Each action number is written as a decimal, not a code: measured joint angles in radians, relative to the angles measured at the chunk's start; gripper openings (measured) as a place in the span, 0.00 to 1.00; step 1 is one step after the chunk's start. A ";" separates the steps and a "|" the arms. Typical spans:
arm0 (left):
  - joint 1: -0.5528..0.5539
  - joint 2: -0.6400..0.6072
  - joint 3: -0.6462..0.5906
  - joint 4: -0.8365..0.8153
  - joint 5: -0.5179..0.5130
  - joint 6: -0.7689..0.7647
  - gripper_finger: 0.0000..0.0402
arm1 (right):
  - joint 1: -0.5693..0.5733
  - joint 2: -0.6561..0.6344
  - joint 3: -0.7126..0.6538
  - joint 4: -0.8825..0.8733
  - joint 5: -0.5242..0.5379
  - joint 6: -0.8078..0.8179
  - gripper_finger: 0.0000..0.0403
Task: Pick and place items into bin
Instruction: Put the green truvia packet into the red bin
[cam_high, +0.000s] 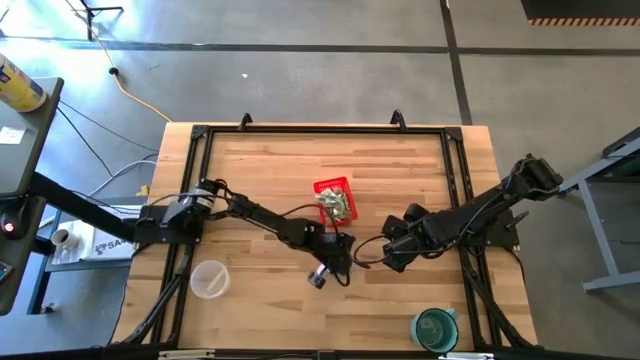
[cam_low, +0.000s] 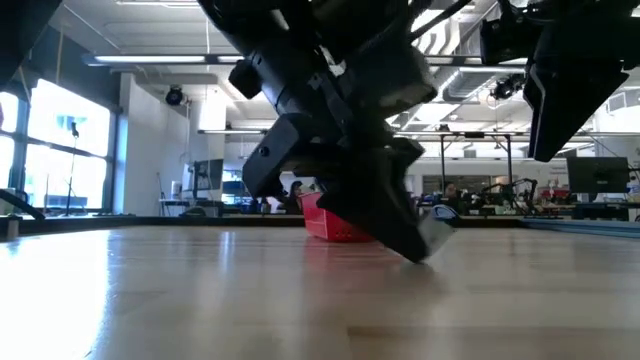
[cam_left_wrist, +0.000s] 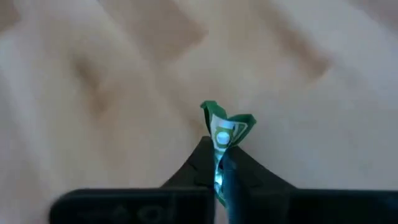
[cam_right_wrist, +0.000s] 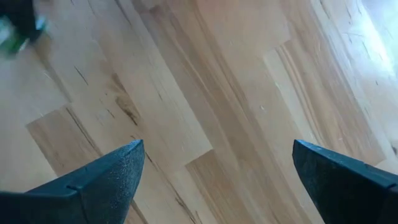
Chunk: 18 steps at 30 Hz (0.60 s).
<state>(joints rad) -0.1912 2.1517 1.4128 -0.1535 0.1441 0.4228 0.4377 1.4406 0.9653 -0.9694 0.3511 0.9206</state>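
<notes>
Pinching one green-and-white wrapped piece (cam_left_wrist: 222, 134) between closed fingers, the left gripper (cam_high: 320, 274) next needs to lift and carry it to the red basket (cam_high: 334, 189), while the right gripper (cam_high: 392, 258) waits nearby, fingers spread

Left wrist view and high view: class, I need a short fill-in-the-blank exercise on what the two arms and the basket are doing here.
1. The left gripper is shut on a green-and-white ____.
2. The right gripper has its fingers ____, with nothing between them.
3. The wrapped pieces already collected lie in the ____ basket.
4. The teal cup stands near the table's ____ arm side.

Missing words: wrapped piece; open; red; right
</notes>
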 joint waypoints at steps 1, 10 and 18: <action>0.007 -0.014 0.000 -0.039 -0.016 -0.002 0.09 | 0.000 0.000 0.000 -0.003 0.000 0.002 0.99; 0.030 -0.169 0.132 -0.404 -0.236 -0.015 0.12 | 0.003 -0.002 0.002 -0.034 0.064 0.049 0.99; 0.209 -0.217 0.141 -0.444 -0.383 -0.064 0.14 | 0.004 -0.003 0.002 -0.044 0.084 0.049 0.99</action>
<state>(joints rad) 0.0182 1.9343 1.5540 -0.5978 -0.2392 0.3585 0.4416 1.4380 0.9676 -1.0138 0.4355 0.9691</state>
